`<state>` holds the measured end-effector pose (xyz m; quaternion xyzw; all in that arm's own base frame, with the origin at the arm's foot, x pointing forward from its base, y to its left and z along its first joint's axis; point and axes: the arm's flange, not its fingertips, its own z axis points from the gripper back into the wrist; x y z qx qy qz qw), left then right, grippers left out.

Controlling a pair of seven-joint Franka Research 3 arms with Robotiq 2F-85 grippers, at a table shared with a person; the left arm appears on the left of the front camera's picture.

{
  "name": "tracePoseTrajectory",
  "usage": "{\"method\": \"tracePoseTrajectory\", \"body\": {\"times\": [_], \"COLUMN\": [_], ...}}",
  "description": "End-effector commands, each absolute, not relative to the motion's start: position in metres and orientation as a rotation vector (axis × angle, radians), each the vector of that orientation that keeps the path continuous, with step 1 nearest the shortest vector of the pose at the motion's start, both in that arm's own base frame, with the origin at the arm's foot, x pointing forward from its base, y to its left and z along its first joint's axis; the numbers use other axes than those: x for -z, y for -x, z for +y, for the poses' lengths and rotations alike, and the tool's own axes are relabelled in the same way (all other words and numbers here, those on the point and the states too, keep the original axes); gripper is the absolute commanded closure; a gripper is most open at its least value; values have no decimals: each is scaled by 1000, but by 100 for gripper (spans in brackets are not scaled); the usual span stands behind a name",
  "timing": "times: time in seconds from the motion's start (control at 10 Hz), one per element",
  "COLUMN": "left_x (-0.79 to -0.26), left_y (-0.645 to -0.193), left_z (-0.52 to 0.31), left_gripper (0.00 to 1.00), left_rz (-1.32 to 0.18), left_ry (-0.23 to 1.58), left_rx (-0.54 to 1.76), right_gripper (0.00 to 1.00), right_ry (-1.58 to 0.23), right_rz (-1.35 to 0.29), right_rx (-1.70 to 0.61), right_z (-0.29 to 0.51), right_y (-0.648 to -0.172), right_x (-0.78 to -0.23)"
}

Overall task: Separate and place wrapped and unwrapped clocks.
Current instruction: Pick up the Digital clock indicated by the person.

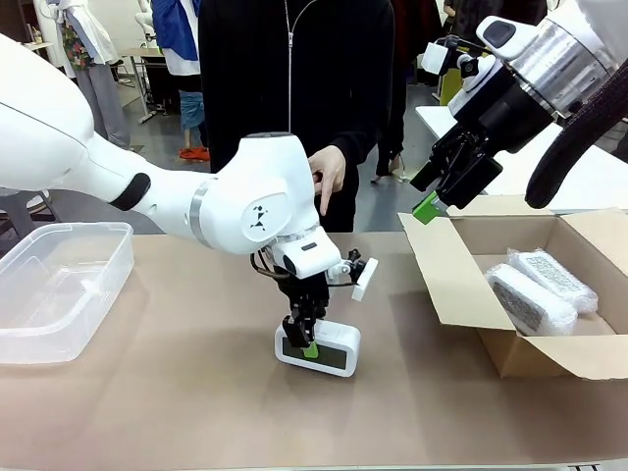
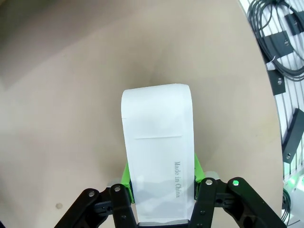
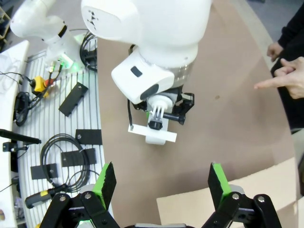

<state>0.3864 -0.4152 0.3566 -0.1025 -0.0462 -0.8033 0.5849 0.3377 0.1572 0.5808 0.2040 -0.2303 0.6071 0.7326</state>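
Two bubble-wrapped clocks (image 1: 538,290) lie inside the cardboard box (image 1: 461,294). One bare digital clock (image 1: 329,351) sits left of that box, one clear plastic tub (image 1: 59,289) farther left.

Your front view: left hand (image 1: 303,339) covers part of clock (image 1: 324,351) face, digits unreadable. Plastic bin (image 1: 59,289) cut by left edge. Cardboard box (image 1: 461,285) cut by right edge; its wall hides lower parts of wrapped bundles (image 1: 540,289).

Your left wrist view: clock (image 2: 159,156) near end runs off bottom edge; its dark face turned away.

Your right wrist view: person's hand (image 3: 285,80) cut by right edge.
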Motion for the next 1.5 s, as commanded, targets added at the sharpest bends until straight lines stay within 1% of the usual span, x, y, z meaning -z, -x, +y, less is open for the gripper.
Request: {"method": "tracePoseTrajectory", "body": {"times": [0.0,0.2,0.3,0.4,0.5,0.6,0.7,0.8,0.9,1.0,1.4], "left_x": [-390,-428,-448,-470,-494,-520,-533,-536,-522,-543,-543], "left_y": [-368,-351,-341,-330,-316,-301,-288,-282,-291,-291,-291], "left_z": [-377,-343,-329,-316,-305,-296,-291,-290,-293,-289,-289], "left_gripper": [73,73,73,73,73,73,73,73,73,73,73], "left_rz": [-164,-147,-156,-199,-218,-242,-256,-258,-204,-262,-262], "left_ry": [280,270,271,318,327,300,258,256,314,283,283], "left_rx": [1825,1700,1676,1635,1580,1547,1503,1486,1535,1521,1521], "right_gripper": [0,0,0,0,0,0,0,0,0,0,0], "right_ry": [-448,-448,-448,-448,-448,-448,-448,-448,-448,-448,-448], "right_rz": [-490,-490,-490,-490,-490,-490,-490,-490,-490,-490,-490], "right_rx": [-1327,-1327,-1327,-1327,-1327,-1327,-1327,-1327,-1327,-1327,-1327], "right_z": [156,156,156,156,156,156,156,156,156,156,156], "right_y": [-337,-337,-337,-337,-337,-337,-337,-337,-337,-337,-337], "right_x": [-583,-583,-583,-583,-583,-583,-583,-583,-583,-583,-583]}}
